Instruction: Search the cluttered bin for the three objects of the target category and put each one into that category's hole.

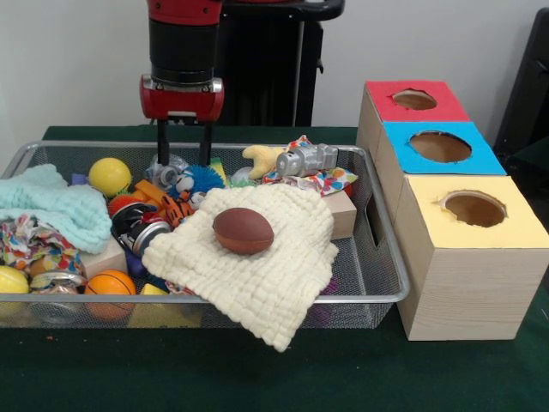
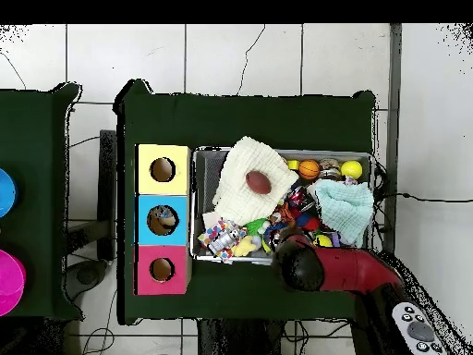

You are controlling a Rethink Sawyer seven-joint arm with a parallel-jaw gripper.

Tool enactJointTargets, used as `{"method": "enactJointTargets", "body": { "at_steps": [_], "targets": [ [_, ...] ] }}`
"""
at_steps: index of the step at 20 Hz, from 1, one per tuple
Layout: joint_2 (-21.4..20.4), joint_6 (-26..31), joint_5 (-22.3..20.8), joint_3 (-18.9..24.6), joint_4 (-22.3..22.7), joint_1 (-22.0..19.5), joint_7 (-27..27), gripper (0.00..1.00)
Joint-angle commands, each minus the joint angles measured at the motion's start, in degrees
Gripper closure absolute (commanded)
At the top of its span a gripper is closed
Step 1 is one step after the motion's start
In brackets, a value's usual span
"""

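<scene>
Silver wire mesh makes the bin, which fills the left and middle of the green table; the hole in the red-topped box is at the far right corner, behind the blue box and the yellow box. I see the gripper hanging over the far edge of the bin, its two fingers apart and holding nothing, their tips just above a blue spiky toy.

From here I judge several risks. The clutter is dense, so the fingers may pinch a neighbour or push the pile. The cream cloth hangs over the near rim and could be dragged out, taking the brown football on it. Round balls such as the yellow ball may roll away or slip. The red hole is outside the bin, so a drop on the way is possible.

I cannot read any brand, label or writing.
</scene>
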Motion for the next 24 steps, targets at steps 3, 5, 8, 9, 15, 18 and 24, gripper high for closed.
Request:
{"method": "enactJointTargets", "body": {
  "at_steps": [3, 5, 8, 9, 15, 18, 24],
  "targets": [
    [0.9, -3.5, -6.2, 4.8, 4.6, -3.3, 0.2, 0.0],
    [1.7, -4.2, -7.2, 4.3, 4.0, -3.4, 0.4, 0.0],
    [3.0, -5.0, -8.5, 3.4, 2.8, -3.1, 1.2, 0.0],
    [3.3, -5.6, -9.2, 2.8, 2.6, -2.8, 1.6, 0.0],
    [6.0, -7.1, -11.1, 0.8, 0.7, -1.9, 3.2, 0.0],
    [7.6, -8.1, -11.9, 0.3, -0.4, -2.0, 3.4, 0.0],
    [11.4, -9.7, -14.3, -1.0, -2.9, -2.8, 3.1, 0.0]
  ]
}}
